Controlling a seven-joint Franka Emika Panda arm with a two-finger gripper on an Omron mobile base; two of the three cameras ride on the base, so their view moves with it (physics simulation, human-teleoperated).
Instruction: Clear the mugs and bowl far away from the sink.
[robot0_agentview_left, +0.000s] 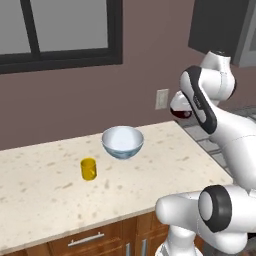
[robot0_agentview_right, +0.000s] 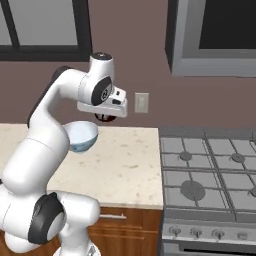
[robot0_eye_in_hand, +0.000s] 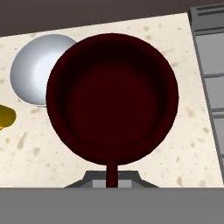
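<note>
So we've got a maroon mug (robot0_eye_in_hand: 112, 98) up in the air right now, pinched by its handle, which runs straight down into the gripper (robot0_eye_in_hand: 112, 180) at the bottom of the hand view. The fingers are pressed tight on that thin handle. From the left base view the mug (robot0_agentview_left: 181, 111) hangs just under the wrist, above the right end of the counter (robot0_agentview_left: 45, 185) and close to the wall.

Below it, the bowl (robot0_agentview_left: 123, 142) already sits on the counter, and the yellow mug (robot0_agentview_left: 88, 169) stands a little way to the bowl's front-left, apart from it. Neither touches the other. The stove (robot0_agentview_right: 210, 170) starts right where the counter ends.

Our read: we're mid-carry on one mug, with two items already parked out here. No sink anywhere near, so this spot seems to count as far away.

Next up is probably lowering it onto bare counter. Looking down the hand view, the mug overlaps the bowl's edge, so we'd want to come down on the open patch between the bowl and the stove side, keep it upright, then let go of the handle once the base is flat. Watch out for clipping the bowl's rim on the way down.
</note>
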